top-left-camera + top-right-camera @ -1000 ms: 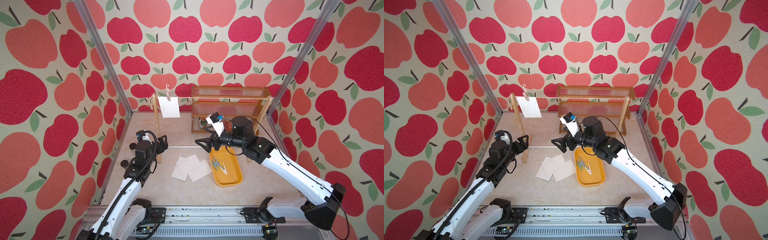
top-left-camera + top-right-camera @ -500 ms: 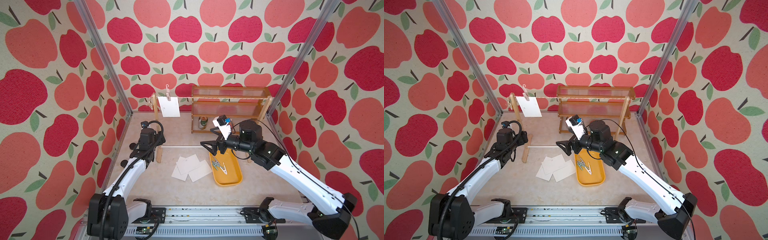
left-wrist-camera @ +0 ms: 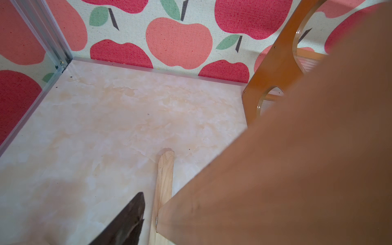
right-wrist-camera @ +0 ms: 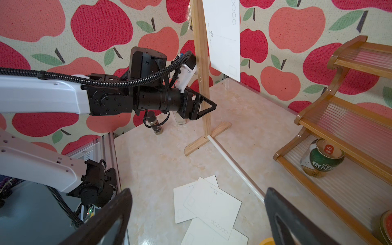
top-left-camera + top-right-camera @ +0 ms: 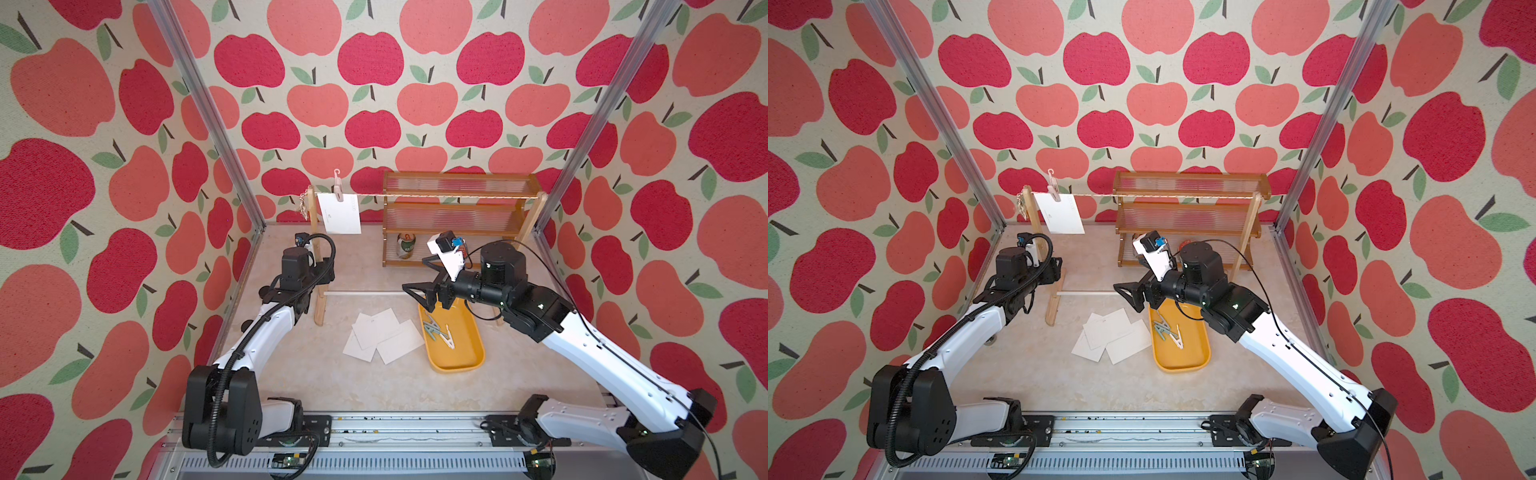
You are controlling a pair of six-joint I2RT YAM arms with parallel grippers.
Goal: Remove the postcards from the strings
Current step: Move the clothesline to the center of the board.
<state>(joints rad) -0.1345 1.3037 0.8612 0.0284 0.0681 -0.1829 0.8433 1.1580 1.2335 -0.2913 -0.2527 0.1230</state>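
One white postcard (image 5: 338,212) hangs from the string (image 5: 440,195) under a pink clothespin (image 5: 337,188), close to the left wooden post (image 5: 314,237). Three more postcards (image 5: 382,336) lie overlapped on the table, also in the right wrist view (image 4: 210,207). My left gripper (image 5: 319,277) is at that post, low down, jaws open on either side of it. The right wrist view shows the left gripper (image 4: 204,108) against the post. In the left wrist view the post fills the frame beside one dark finger (image 3: 129,218). My right gripper (image 5: 424,297) hangs open and empty above the loose cards.
A yellow tray (image 5: 473,359) holding clothespins (image 5: 436,330) lies right of the cards. A wooden shelf rack (image 5: 457,218) with a can (image 5: 406,246) stands at the back. The white base rod (image 5: 370,293) runs along the table. A small bottle (image 4: 156,125) stands by the left wall.
My left arm has reached forward to the left post and its jaws have narrowed around it. The right gripper drew back a little to the right, staying open.
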